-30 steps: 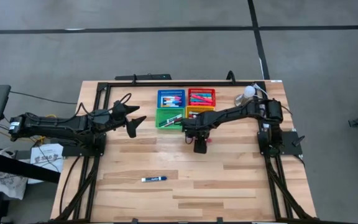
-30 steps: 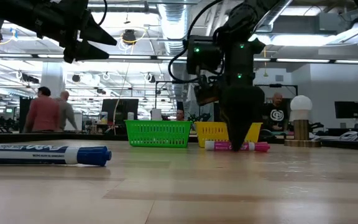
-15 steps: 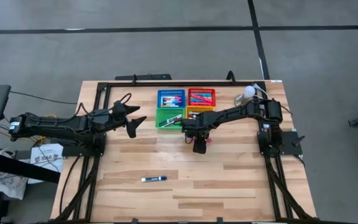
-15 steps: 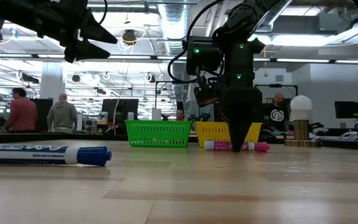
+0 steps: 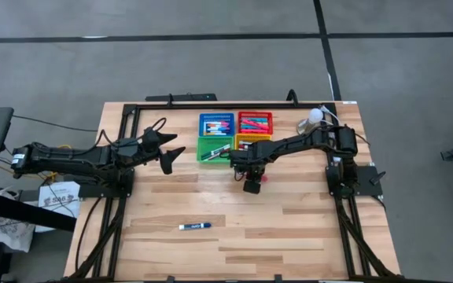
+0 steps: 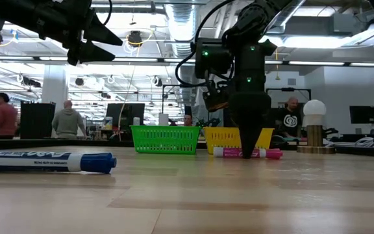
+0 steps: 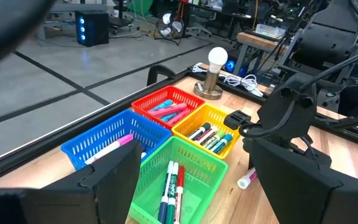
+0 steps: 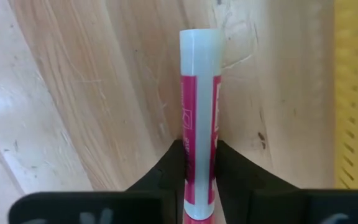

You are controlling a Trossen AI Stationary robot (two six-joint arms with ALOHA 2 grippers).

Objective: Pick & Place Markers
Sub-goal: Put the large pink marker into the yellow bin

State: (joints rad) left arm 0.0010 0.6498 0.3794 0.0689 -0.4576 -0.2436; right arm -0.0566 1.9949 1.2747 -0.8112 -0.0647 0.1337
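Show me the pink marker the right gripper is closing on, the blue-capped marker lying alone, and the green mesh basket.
pink marker (image 8: 199, 118), right wrist view, on its barrel.
blue-capped marker (image 6: 44, 161), low view, on its white barrel.
green mesh basket (image 6: 165, 140), low view, on its front wall.

We count four mesh baskets at the far side of the table: one blue (image 5: 216, 123), one red (image 5: 255, 122), one green (image 5: 204, 151) and one yellow (image 7: 209, 118). Two markers lie loose on the wood: one with a blue cap (image 5: 194, 226) and one pink (image 6: 247, 153). In the green basket we see three markers (image 7: 170, 190); the loads in the other three are too jumbled for us to count. Two arms work the table, so two grippers: the left (image 5: 169, 155) and the right (image 5: 251, 185). One lamp with a round bulb (image 5: 313, 118) stands near the baskets. Three people (image 6: 63, 120) show in the room behind.
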